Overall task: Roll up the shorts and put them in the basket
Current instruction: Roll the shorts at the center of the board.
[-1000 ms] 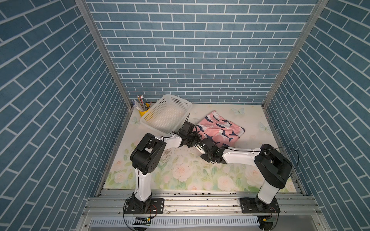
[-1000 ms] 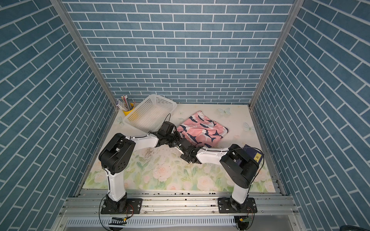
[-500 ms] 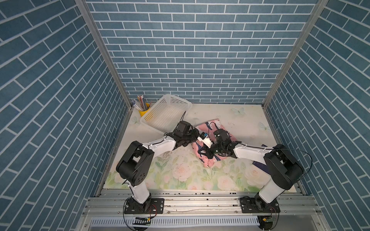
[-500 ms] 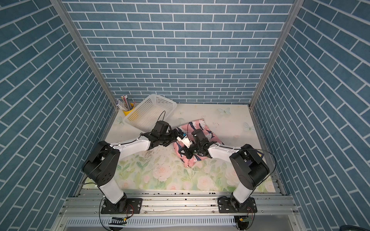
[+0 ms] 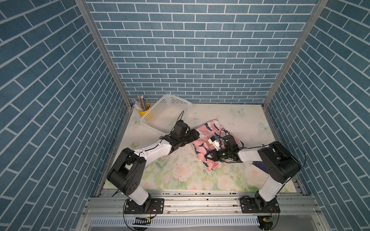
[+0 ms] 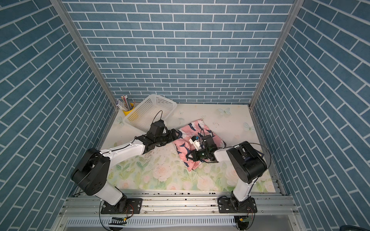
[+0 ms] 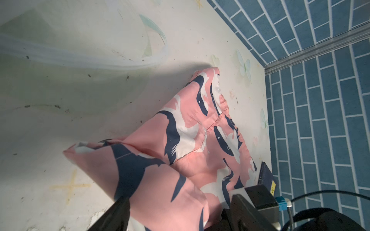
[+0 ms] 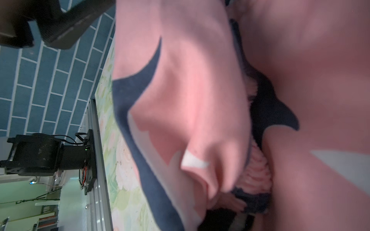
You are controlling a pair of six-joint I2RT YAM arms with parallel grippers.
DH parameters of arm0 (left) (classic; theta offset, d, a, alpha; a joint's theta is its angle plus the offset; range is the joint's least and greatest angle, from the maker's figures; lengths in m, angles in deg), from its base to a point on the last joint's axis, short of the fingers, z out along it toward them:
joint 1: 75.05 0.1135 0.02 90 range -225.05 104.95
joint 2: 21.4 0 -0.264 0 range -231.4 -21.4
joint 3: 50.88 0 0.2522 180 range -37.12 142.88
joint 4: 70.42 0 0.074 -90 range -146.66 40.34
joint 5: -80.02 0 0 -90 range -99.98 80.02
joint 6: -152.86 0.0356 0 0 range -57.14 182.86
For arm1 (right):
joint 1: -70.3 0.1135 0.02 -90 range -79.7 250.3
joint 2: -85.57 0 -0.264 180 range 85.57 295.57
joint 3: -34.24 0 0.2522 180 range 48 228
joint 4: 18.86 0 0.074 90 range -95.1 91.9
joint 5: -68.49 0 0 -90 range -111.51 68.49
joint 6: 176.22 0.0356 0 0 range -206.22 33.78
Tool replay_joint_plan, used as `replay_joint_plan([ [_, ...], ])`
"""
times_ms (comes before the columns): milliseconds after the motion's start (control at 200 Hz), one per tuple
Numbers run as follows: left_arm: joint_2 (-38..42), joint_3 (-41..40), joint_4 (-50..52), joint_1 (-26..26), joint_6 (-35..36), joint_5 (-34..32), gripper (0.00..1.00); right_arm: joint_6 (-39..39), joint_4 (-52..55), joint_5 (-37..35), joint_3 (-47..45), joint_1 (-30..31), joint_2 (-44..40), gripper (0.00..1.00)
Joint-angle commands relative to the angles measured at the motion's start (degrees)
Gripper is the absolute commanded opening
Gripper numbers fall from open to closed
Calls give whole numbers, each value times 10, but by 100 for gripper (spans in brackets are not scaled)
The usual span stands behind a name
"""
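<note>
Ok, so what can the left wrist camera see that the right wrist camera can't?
Only the left wrist view shows the butterflies printed on the table, the corner post and the open left pincer. Only the right wrist view shows an arm base on the rail and the printed roses. Both show the shorts, pink with sharks, and the blue brick wall.

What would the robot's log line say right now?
shorts: bunched, not rolled | left end effector: open | right end effector: shut on shorts
</note>
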Motion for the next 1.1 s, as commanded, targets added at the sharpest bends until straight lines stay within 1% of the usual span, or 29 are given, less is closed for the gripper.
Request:
replay_joint_plan([
  [0,-7,-49,-45,-7,11,-20,85,45,-10,11,-24,3,10,0],
  [55,-9,-69,-88,-7,7,-20,85,51,-17,13,-26,3,15,0],
  [140,-25,-69,-110,-7,-1,-21,86,57,-23,19,-26,2,21,0],
  [235,-53,-57,-134,-7,-6,-19,86,56,-25,17,-25,0,24,0],
  [395,-107,-33,-173,-7,-7,-16,85,56,-28,35,-30,-10,32,0],
  [495,-144,-16,-200,-7,-14,-7,81,51,-26,47,-35,-17,39,0],
  [590,-171,1,-217,-8,-22,3,74,49,-27,60,-33,-22,51,0],
  [630,-182,10,-216,-8,-23,6,69,48,-25,63,-32,-24,55,0],
  [665,-188,16,-216,-8,-25,6,62,44,-18,61,-29,-24,58,0],
  [685,-192,19,-215,-8,-25,7,56,41,-14,60,-27,-25,59,0],
  [785,-208,46,-185,-9,-29,4,16,19,28,35,-14,-27,63,0],
  [830,-214,61,-167,-9,-27,5,2,6,56,18,-6,-27,59,0],
  [840,-214,64,-164,-9,-27,6,0,4,64,12,-4,-27,57,3],
  [935,-222,96,-112,-10,-22,2,0,-35,154,-59,22,-24,30,24],
  [980,-226,111,-83,-11,-20,0,0,-55,208,-115,40,-15,9,34],
  [1045,-228,129,-52,-12,-23,-1,0,-84,271,-184,62,1,-28,42],
  [1095,-230,139,-31,-12,-25,-3,0,-98,311,-256,76,25,-62,47],
])
